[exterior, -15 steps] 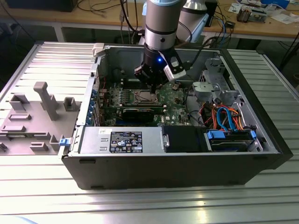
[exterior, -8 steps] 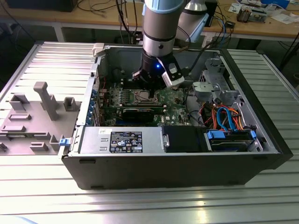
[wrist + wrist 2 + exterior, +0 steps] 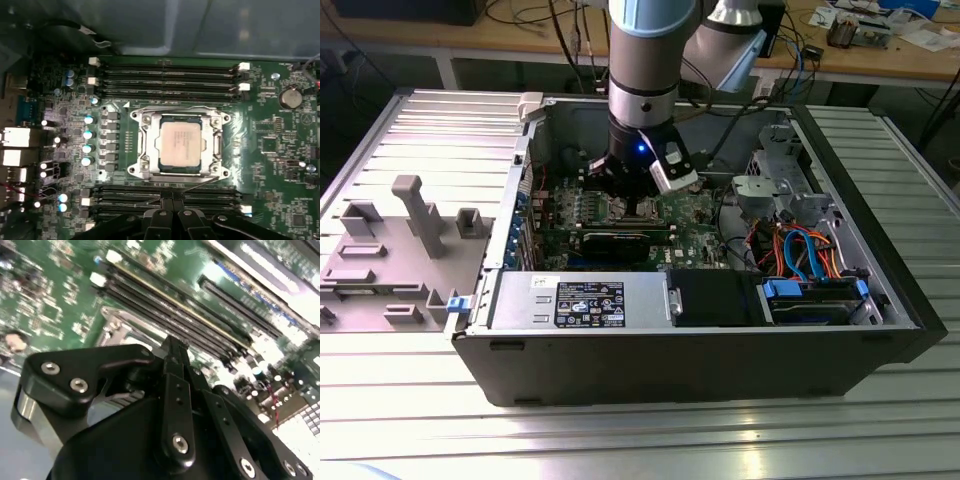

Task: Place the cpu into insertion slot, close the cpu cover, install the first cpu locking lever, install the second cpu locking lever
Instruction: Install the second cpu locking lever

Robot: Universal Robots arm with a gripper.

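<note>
In the first wrist view the cpu [image 3: 180,146], a silver-grey square, lies in the insertion slot [image 3: 134,169] on the green motherboard. The cpu cover [image 3: 216,145], a silver frame with a window, lies flat over the chip's edges. One wire locking lever [image 3: 170,106] runs along the far side of the slot. A second thin lever [image 3: 195,186] slants from the slot's near corner toward my gripper [image 3: 172,200], whose black fingers are shut with their tips at that wire. In the second wrist view the gripper [image 3: 175,346] hovers at the slot's silver rim [image 3: 117,320]. In the exterior view the gripper [image 3: 635,197] is low inside the case.
Black memory slots [image 3: 165,75] flank the socket on both sides, and capacitors [image 3: 88,132] line one side. The open computer case [image 3: 510,215] holds a power supply [image 3: 580,300] and a drive cage with orange and blue cables [image 3: 800,250]. A grey fixture [image 3: 410,215] stands on the exterior view's left.
</note>
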